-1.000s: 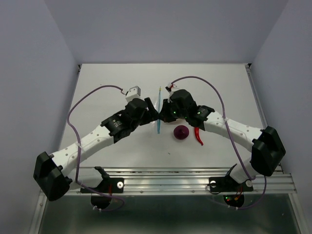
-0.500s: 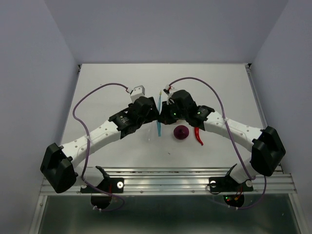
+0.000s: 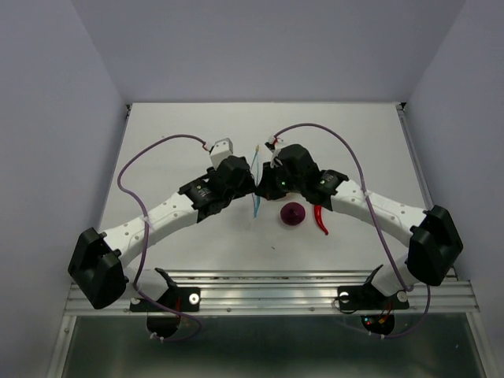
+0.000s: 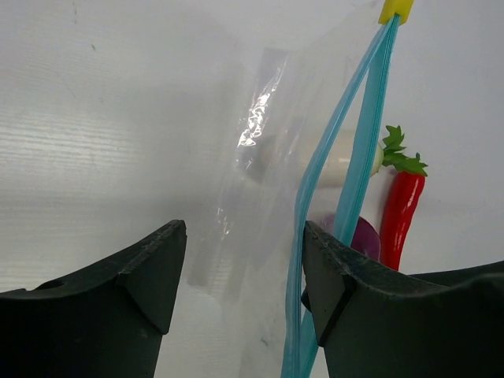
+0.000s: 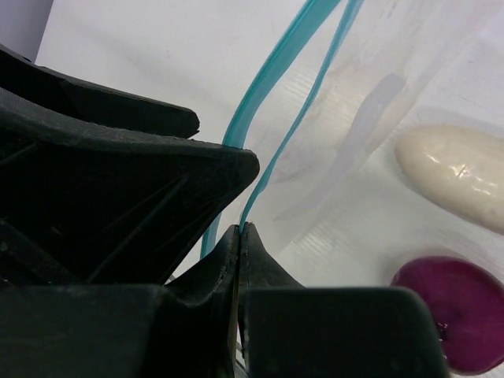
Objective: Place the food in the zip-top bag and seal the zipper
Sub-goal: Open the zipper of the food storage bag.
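The clear zip-top bag [image 4: 260, 157] is held up on edge between my two grippers. Its blue zipper [image 3: 257, 185] shows as two parted strips [image 4: 319, 181] with a yellow tab [image 4: 396, 9] at the far end. My right gripper [image 5: 240, 228] is shut on one zipper strip [image 5: 272, 169]. My left gripper [image 4: 244, 236] is open, with the other strip and the bag wall between its fingers, close to the right finger [image 4: 331, 276]. The white radish [image 5: 461, 173], purple onion [image 3: 294, 213] and red chili [image 3: 320, 220] lie on the table outside the bag, beside my right arm.
The white table [image 3: 181, 134] is walled by pale panels at the back and both sides. A metal rail [image 3: 268, 287] runs along the near edge. Purple cables loop above both arms. The left gripper's black body [image 5: 102, 197] fills the left of the right wrist view.
My left arm has moved only slightly, keeping its open gripper at the bag's zipper edge. The right gripper, the bag and the food have stayed in place.
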You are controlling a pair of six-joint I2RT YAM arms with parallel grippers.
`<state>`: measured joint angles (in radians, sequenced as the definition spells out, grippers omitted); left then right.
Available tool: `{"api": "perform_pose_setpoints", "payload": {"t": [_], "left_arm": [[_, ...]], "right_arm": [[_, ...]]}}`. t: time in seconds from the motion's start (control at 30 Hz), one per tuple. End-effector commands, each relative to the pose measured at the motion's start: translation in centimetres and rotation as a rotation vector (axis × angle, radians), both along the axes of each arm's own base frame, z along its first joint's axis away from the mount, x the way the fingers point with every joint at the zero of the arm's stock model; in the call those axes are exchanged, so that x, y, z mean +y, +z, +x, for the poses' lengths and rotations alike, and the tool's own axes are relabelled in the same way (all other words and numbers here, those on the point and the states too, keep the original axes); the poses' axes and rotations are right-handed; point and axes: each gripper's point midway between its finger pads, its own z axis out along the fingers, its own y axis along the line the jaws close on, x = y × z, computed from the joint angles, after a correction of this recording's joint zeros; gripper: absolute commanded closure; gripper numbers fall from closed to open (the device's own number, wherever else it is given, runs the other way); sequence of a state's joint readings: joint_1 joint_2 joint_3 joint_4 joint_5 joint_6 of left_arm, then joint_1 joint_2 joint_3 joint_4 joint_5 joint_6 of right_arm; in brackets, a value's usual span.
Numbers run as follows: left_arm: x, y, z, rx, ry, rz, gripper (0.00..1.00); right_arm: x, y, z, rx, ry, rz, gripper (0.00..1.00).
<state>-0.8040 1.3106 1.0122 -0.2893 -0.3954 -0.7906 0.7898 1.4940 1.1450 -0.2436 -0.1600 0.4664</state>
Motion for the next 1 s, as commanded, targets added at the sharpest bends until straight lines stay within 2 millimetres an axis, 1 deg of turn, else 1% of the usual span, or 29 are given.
{"api": "perform_pose_setpoints", "payload": {"t": [0.0,0.07,0.17,0.2,0.27,0.33,0.37,0.47,0.5,0.53,0.57,0.6,0.63,0.67,0.7,0.73,0.83,0.9,0.93,0.97], "left_arm": [[0.6,0.6,0.2,-0.015,0.035,0.010,0.30],[0.6,0.4,0.2,-0.010,0.032,0.013,0.31],[0.3,0.1,0.4,-0.008,0.029,0.012,0.37],[0.1,-0.1,0.5,-0.004,0.028,0.012,0.43],[-0.2,-0.3,0.6,0.001,0.020,0.010,0.50],[-0.6,-0.6,0.9,0.004,0.018,0.011,0.58],[-0.7,-0.8,1.0,0.010,0.018,0.016,0.66],[-0.3,-1.1,1.4,0.020,0.058,0.034,0.82],[0.2,-1.4,1.2,0.032,0.073,0.053,0.96],[0.6,-1.3,1.3,0.036,0.090,0.063,1.00],[1.1,-0.9,1.5,0.025,0.116,0.072,1.00],[1.7,-1.0,1.3,0.033,0.127,0.096,1.00],[2.1,-0.9,1.3,0.034,0.136,0.109,1.00],[2.4,-0.4,1.4,0.024,0.147,0.118,1.00],[2.8,-0.2,1.1,0.026,0.141,0.139,1.00],[2.9,0.0,1.1,0.025,0.137,0.144,1.00],[2.9,1.0,0.9,0.012,0.100,0.153,1.00],[2.9,1.5,0.7,0.007,0.080,0.152,1.00],[3.0,1.6,0.7,0.004,0.076,0.159,1.00],[3.0,1.8,0.6,0.000,0.073,0.159,1.00]], "right_arm": [[0.2,3.5,0.8,-0.078,-0.018,0.036,0.99],[0.2,3.6,0.8,-0.077,-0.017,0.039,0.99],[0.2,3.4,0.6,-0.074,-0.010,0.037,0.99],[0.1,3.3,0.6,-0.074,-0.008,0.029,0.99],[-0.1,3.1,0.6,-0.073,-0.012,0.012,0.99],[-0.5,2.6,0.6,-0.066,-0.016,-0.012,0.99],[-0.7,2.4,0.6,-0.067,-0.026,-0.022,0.99],[-1.5,2.2,0.9,-0.071,-0.062,-0.049,0.99],[-1.8,2.5,1.1,-0.079,-0.081,-0.056,0.99],[-3.0,2.0,1.7,-0.088,-0.144,-0.100,0.99],[-3.7,2.0,2.1,-0.096,-0.180,-0.125,0.99],[-4.7,1.8,2.3,-0.094,-0.226,-0.160,0.99],[-6.3,1.7,3.4,-0.126,-0.318,-0.208,0.99],[-7.2,1.6,3.8,-0.136,-0.367,-0.238,0.99],[-8.9,1.4,4.4,-0.151,-0.454,-0.293,0.99],[-9.7,1.3,4.7,-0.160,-0.496,-0.319,0.99],[-11.5,1.0,5.3,-0.171,-0.598,-0.371,0.99],[-12.7,0.8,6.0,-0.174,-0.671,-0.413,0.99],[-12.8,1.0,6.2,-0.179,-0.688,-0.417,0.99],[-13.3,0.4,6.6,-0.166,-0.704,-0.433,0.99]]}}
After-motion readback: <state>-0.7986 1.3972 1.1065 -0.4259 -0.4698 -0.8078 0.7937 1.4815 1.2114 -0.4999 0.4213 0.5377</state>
